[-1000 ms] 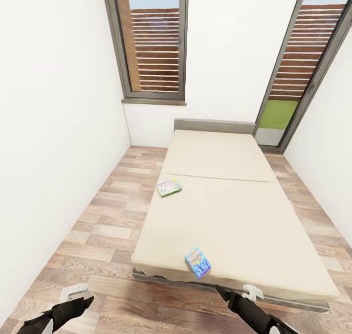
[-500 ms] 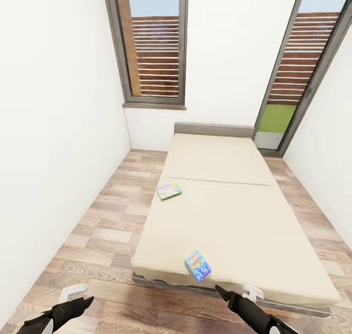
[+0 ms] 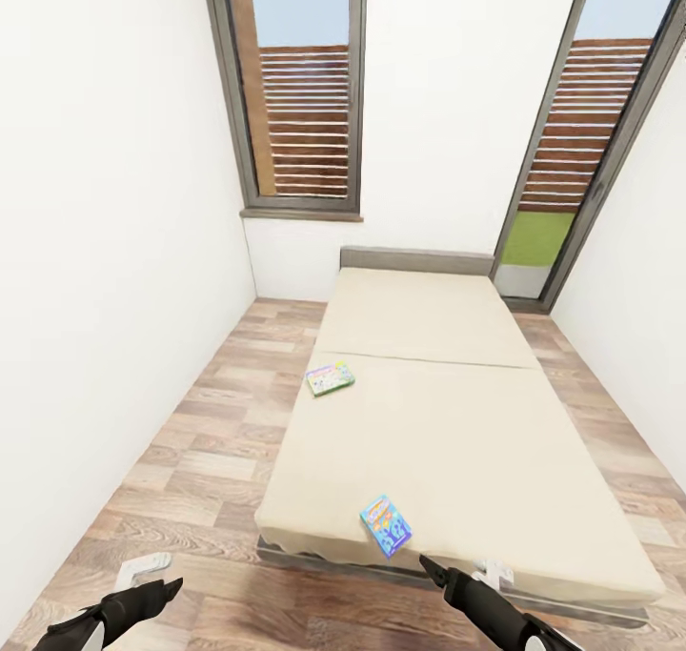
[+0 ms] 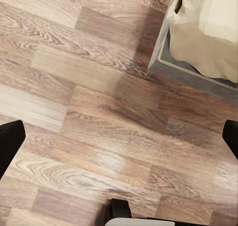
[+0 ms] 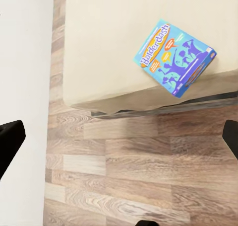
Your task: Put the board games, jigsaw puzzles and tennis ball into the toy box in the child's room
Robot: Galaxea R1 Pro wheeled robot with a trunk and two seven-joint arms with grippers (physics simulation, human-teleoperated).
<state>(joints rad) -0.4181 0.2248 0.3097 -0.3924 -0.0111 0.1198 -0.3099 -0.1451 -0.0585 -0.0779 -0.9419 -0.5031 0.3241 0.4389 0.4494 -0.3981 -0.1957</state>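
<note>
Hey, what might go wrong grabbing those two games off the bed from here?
The blue game lies right at the bed's near edge, so a nudge may tip it onto the floor. The green game lies farther up beside the side edge, probably beyond reach. Both boxes lie flat on the soft mattress, awkward for fingers to get under.

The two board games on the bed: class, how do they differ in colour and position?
The blue board game lies at the bed's near end by the edge; the green-pink board game lies farther off, at the bed's left edge. One is mainly blue, the other mainly green. Both lie flat.
</note>
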